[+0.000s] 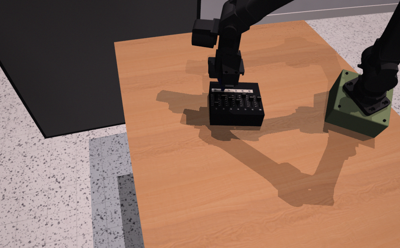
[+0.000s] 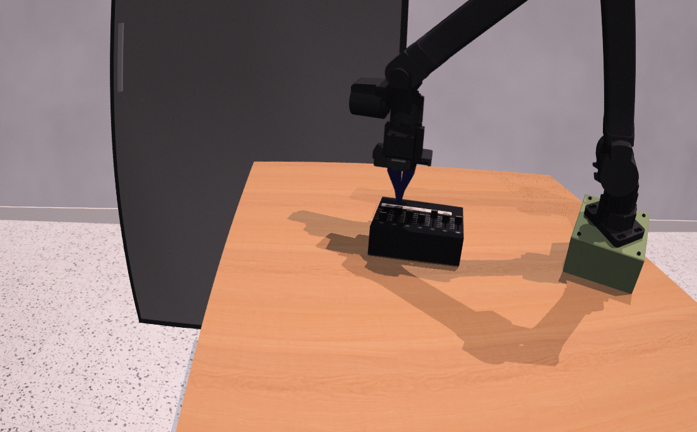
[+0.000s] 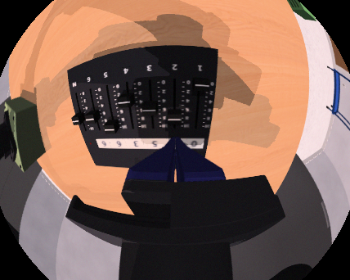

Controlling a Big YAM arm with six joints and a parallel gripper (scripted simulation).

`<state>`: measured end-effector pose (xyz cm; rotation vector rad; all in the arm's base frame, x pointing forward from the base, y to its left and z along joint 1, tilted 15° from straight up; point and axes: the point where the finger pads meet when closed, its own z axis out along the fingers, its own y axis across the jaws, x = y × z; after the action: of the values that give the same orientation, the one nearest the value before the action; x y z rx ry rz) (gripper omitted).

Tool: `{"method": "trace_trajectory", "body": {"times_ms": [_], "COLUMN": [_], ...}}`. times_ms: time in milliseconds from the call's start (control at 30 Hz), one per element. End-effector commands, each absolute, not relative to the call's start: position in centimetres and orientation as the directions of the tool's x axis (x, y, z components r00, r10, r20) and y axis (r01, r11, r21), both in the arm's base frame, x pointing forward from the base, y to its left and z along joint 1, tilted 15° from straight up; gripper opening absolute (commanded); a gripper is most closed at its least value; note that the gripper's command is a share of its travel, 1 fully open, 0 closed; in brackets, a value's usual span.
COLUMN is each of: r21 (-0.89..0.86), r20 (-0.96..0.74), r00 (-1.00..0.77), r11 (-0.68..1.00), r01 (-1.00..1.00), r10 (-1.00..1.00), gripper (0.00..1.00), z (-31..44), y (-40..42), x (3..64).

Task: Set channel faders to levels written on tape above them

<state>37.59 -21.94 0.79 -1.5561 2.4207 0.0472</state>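
Observation:
The black lighting desk (image 1: 235, 118) (image 2: 415, 248) (image 3: 111, 156) stands on its feet on the wooden table (image 1: 195, 185) (image 2: 340, 348). A white tape strip (image 1: 237, 90) (image 2: 426, 207) (image 3: 125, 143) with small numbers runs along its back edge. Several fader caps stand at different heights; the channel 1 cap (image 3: 203, 84) sits far from the tape. My gripper (image 1: 223, 89) (image 2: 399, 199) (image 3: 175, 142) is shut, its blue fingers pressed together with nothing between them. The tips point down over the tape end near channels 1 and 2. The numbers are small but mostly readable.
The arm's green base block (image 1: 355, 114) (image 2: 600, 263) (image 3: 21, 133) stands on the table's right side. A large dark panel (image 1: 56, 61) (image 2: 233, 134) stands off the table to the left and behind. The table's left edge runs well away from the desk's left side.

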Motion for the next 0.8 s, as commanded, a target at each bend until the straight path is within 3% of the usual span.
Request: {"method": "trace_trajectory", "body": {"times_ms": [0, 767], "r21": [-0.111, -0.119], "r20": [-0.242, -0.240], "r00": [-0.388, -0.387], "r11": [0.423, 0.423], "r01": [-0.900, -0.898], "r10": [-0.889, -0.890], "gripper": [0.00, 0.00], "z": [0.40, 0.81], "y": [-21.60, -21.23], "x": [38.16, 38.66]}}
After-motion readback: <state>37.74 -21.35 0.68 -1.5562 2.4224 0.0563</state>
